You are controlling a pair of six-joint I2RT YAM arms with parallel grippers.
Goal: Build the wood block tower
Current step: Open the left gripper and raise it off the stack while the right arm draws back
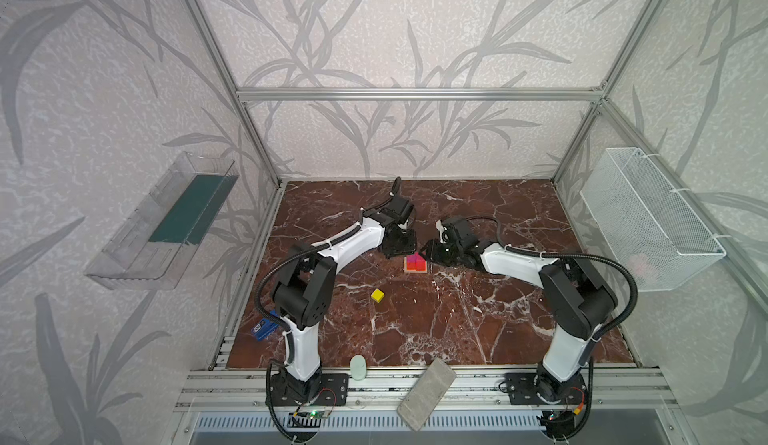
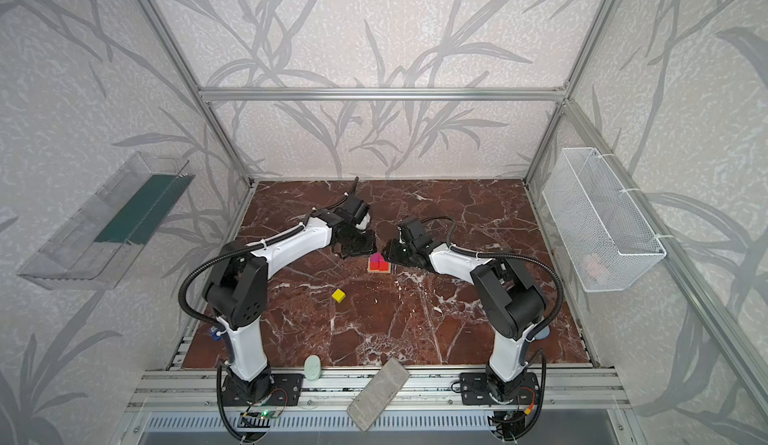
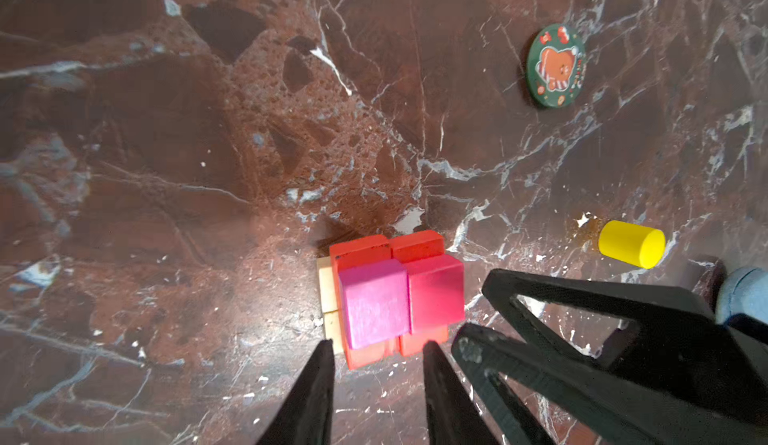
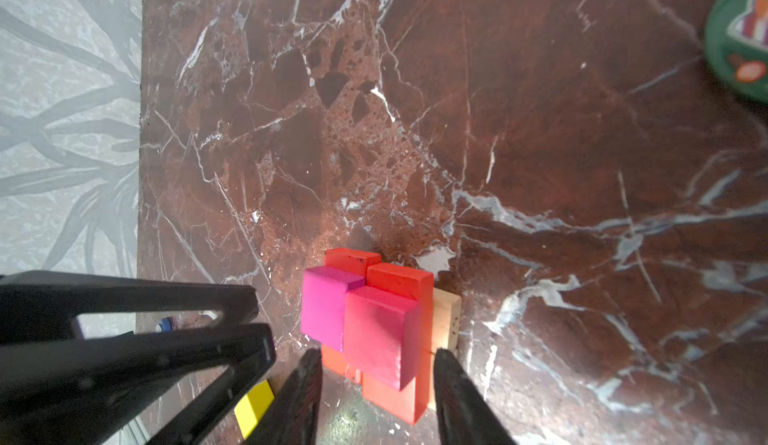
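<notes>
Loose cube [image 1: 377, 295] front-left of tower [image 1: 416, 263]

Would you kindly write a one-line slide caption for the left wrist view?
Open left gripper by the unfinished tower, one magenta and one crimson cube topmost; yellow cylinder lies apart on its side.

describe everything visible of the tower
The tower is a low stepped stack, upright mid table: two tan bars at the base, two red flats across them, one magenta and one crimson cube side by side on top. Painted wood, it seems. Left fingers and right fingers flank it closely; contact unclear.
</notes>
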